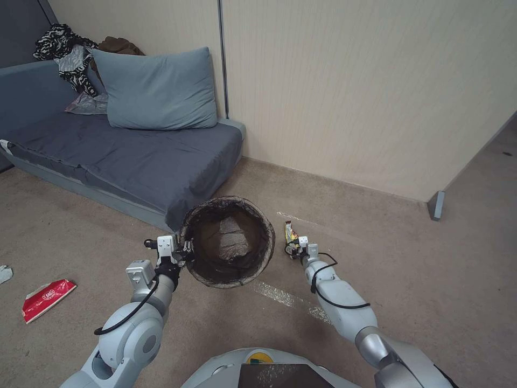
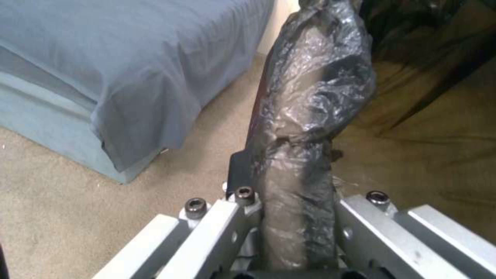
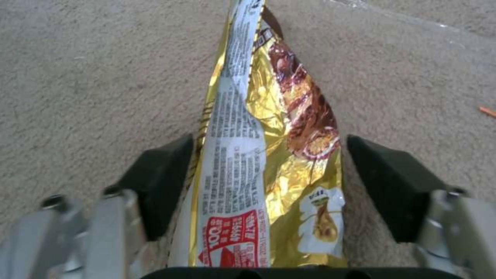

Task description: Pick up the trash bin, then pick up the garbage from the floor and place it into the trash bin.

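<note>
The trash bin, round with a dark liner folded over its rim, is in the middle of the head view, in front of the sofa's corner. My left gripper is shut on its left rim. The left wrist view shows the liner-wrapped rim clamped in that gripper. Just right of the bin, my right gripper is down at the carpet and open. A yellow-gold snack wrapper lies between its black pads, and its far end reaches past the fingers. A red-and-white wrapper lies on the floor at the left.
A grey-blue sofa with a pillow and clothes stands close behind the bin, its corner beside the rim. The beige wall runs behind. A tape strip crosses the carpet. A white scrap lies far left.
</note>
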